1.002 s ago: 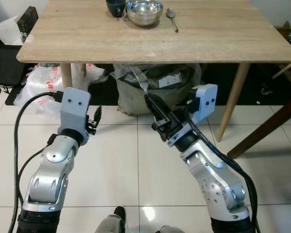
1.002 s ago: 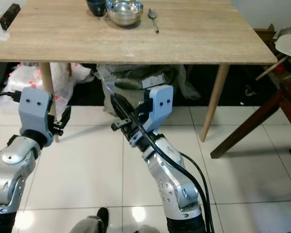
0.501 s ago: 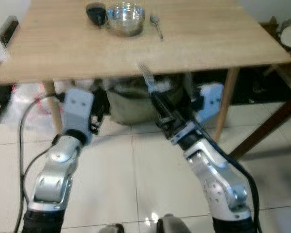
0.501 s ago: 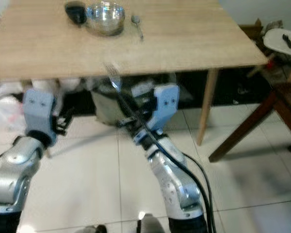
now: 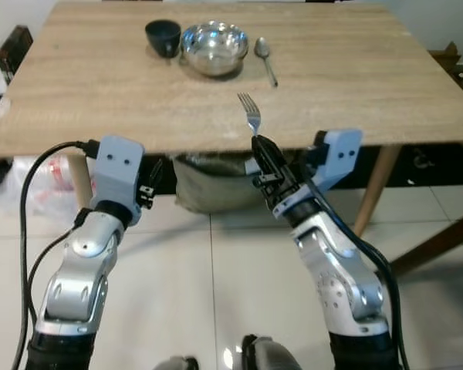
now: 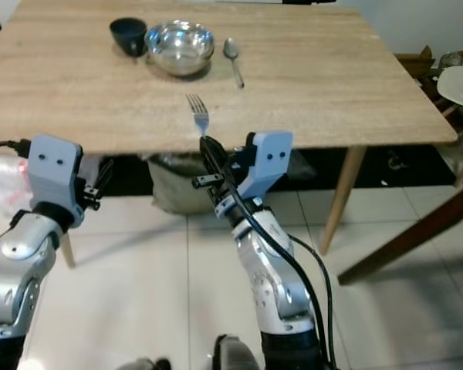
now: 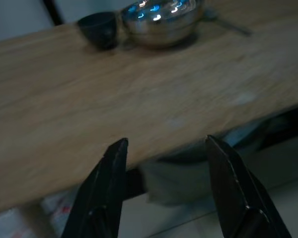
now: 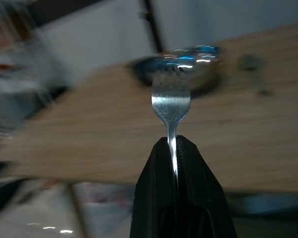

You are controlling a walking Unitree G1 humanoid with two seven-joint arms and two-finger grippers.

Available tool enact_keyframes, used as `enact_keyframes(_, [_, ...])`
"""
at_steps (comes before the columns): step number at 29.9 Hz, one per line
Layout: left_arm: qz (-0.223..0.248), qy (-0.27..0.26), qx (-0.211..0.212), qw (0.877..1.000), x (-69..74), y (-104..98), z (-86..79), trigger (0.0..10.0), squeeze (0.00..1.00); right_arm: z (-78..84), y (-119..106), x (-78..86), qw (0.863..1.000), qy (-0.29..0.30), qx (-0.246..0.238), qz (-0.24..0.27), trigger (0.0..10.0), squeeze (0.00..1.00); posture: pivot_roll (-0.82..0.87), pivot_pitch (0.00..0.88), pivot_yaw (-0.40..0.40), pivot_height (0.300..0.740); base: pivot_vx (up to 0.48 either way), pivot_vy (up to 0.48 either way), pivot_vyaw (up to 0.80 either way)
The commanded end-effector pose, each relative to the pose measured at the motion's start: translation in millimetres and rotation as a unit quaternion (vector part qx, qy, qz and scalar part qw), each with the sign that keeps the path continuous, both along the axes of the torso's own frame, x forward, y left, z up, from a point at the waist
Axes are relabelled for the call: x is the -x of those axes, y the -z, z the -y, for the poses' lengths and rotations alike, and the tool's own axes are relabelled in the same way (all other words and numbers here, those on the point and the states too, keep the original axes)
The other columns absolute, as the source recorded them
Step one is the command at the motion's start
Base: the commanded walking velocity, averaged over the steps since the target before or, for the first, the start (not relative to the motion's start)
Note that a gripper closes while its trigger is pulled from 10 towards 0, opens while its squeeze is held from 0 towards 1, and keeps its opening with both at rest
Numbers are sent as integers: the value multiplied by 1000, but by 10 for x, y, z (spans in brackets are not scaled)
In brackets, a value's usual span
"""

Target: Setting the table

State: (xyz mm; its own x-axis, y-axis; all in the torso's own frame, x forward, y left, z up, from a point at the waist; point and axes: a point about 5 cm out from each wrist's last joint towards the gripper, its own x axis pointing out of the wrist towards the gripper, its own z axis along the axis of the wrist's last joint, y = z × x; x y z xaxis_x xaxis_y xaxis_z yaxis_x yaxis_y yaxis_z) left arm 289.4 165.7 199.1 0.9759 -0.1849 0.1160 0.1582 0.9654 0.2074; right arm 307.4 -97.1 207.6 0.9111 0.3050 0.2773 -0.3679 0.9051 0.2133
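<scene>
Silver arms, pale-blue wrist housings, black cables.

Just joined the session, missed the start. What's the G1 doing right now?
It is setting the table. The right pincer is shut on a fork, tines up, held at the near edge of the wooden table. A dark cup, a steel bowl and a spoon sit in a row at the far side. The left pincer is open, holding nothing, raised near the table edge.
</scene>
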Motion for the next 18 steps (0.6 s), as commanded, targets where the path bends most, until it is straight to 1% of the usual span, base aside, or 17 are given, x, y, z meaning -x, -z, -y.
enact_keyframes(1, [-1,28,-1,1000,103,-29,-84,10000,0,-6,46,-64,1000,24,9,-7,10000,0,-66,99,56,740,439,0,0])
enact_keyframes(2, [-3,45,-2,999,138,-54,-114,10000,0,12,62,-102,999,32,17,-8,10000,0,-57,101,52,740,435,0,0])
enact_keyframes(3, [-3,45,-2,999,138,-54,-114,10000,0,12,62,-102,999,32,17,-8,10000,0,-57,101,52,740,435,0,0])
enact_keyframes(6, [-5,80,-6,997,176,-138,-191,10000,0,31,53,-188,999,39,25,-5,10000,0,-47,108,48,740,437,0,0])
enact_keyframes(9, [-9,115,-4,993,197,-179,-171,10000,0,30,39,-230,998,43,34,0,10000,0,-47,108,48,740,437,0,0])
enact_keyframes(10, [-9,115,-4,993,197,-179,-171,10000,0,30,39,-230,998,43,34,0,10000,0,-47,108,48,740,439,0,0])
enact_keyframes(11, [-14,136,0,991,210,-194,-155,10000,0,34,32,-250,998,46,38,2,10000,0,-46,109,45,740,439,0,0])
enact_keyframes(12, [-14,136,0,991,210,-194,-155,10000,0,34,32,-250,998,46,38,2,10000,0,-46,109,45,740,439,0,0])
enact_keyframes(13, [-20,157,-1,987,230,-208,-137,10000,0,46,27,-277,998,50,41,3,10000,0,-47,112,45,740,439,0,0])
enact_keyframes(15, [-29,187,-4,982,273,-220,-115,10000,0,98,25,-324,996,68,50,6,10000,0,-44,114,45,740,437,0,0])
enact_keyframes(16, [-29,187,-4,982,273,-220,-115,10000,0,98,25,-324,996,68,50,6,10000,0,-44,114,45,740,439,0,0])
enact_keyframes(17, [-38,204,-6,978,311,-216,-101,10000,0,179,27,-360,993,95,62,8,10000,0,-42,116,44,740,439,0,0])
enact_keyframes(18, [-42,215,-4,976,331,-213,-86,10000,0,228,25,-378,992,110,67,8,10000,0,-42,116,44,740,439,0,0])
